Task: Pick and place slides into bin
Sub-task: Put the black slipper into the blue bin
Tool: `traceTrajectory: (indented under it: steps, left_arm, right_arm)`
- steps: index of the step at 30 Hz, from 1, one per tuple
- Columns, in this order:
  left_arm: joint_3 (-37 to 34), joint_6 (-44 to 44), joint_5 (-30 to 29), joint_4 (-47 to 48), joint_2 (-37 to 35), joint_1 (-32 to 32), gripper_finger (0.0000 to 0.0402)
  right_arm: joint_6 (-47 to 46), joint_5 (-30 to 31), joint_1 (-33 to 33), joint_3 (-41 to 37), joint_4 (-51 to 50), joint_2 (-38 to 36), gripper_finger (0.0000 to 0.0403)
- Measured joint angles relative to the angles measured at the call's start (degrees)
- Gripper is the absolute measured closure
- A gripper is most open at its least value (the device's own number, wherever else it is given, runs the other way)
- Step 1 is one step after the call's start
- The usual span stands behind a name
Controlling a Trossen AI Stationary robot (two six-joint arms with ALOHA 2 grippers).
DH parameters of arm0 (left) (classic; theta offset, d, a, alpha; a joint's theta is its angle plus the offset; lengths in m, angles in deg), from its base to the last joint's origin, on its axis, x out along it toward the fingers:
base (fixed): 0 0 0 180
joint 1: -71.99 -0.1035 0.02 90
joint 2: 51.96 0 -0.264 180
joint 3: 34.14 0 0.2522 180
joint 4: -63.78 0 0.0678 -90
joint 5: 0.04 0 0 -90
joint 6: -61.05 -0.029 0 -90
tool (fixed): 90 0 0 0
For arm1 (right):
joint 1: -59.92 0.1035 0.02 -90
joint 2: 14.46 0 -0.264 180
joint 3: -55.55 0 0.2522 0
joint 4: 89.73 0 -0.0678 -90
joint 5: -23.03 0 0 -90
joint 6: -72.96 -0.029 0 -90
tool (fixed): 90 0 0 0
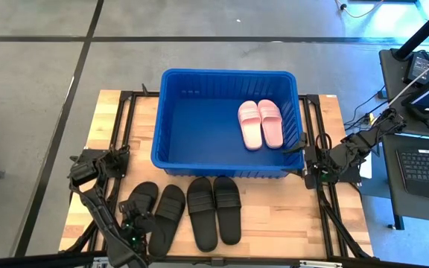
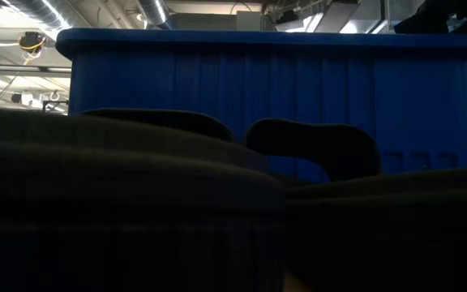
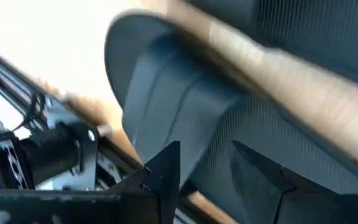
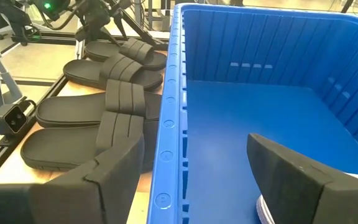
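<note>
Now left fingers (image 3: 207, 171) straddle black slide (image 3: 185, 118) — bin (image 1: 171, 112) roomy.

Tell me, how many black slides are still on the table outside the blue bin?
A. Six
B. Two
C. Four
C: the high view shows four black slides lying on the wooden table in front of the blue bin, while only the two pink slides are inside it.

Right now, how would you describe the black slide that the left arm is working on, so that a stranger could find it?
Start at the blue bin in the middle of the table. In front of it four black slides lie in a row on the wood. It is the outermost slide on the left arm's side, with the left gripper's fingers at its near end; the other three lie untouched.
</note>
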Motion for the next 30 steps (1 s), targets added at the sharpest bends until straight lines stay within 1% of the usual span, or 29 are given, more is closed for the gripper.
traceTrajectory:
  steps: [4,6,9,15,19,22,26,30]
  left_arm:
    - [0.0,0.0,4.8,0.0,0.0,-0.4,0.0271]
    - [0.0,0.0,5.3,0.0,0.0,-0.6,0.0271]
    - [0.0,0.0,4.6,0.0,0.0,-0.7,0.026]
    - [0.0,0.1,4.1,0.0,0.0,-0.8,0.0205]
    - [0.0,0.1,3.5,0.0,0.0,-1.3,0.0182]
    - [0.0,-0.2,2.9,0.0,0.0,-1.8,0.0177]
    - [0.0,-2.9,2.1,0.0,0.0,-2.2,0.0176]
    - [0.0,-3.1,-1.5,0.0,0.0,-2.2,0.0177]
  right_arm:
    - [0.0,0.0,0.0,0.0,0.0,0.0,0.0118]
    - [0.1,0.0,0.0,0.0,-0.1,0.0,0.0118]
    - [0.1,0.0,0.0,0.0,-0.1,0.0,0.0118]
    - [0.2,0.1,0.0,0.0,-0.1,0.0,0.0118]
    - [0.2,0.2,0.0,0.0,-0.1,0.0,0.0118]
    - [0.2,0.2,0.0,0.0,-0.1,0.0,0.0118]
    - [0.2,0.1,0.0,0.0,-0.2,0.0,0.0118]
    - [0.2,0.1,0.0,0.0,-0.3,0.0,0.0118]
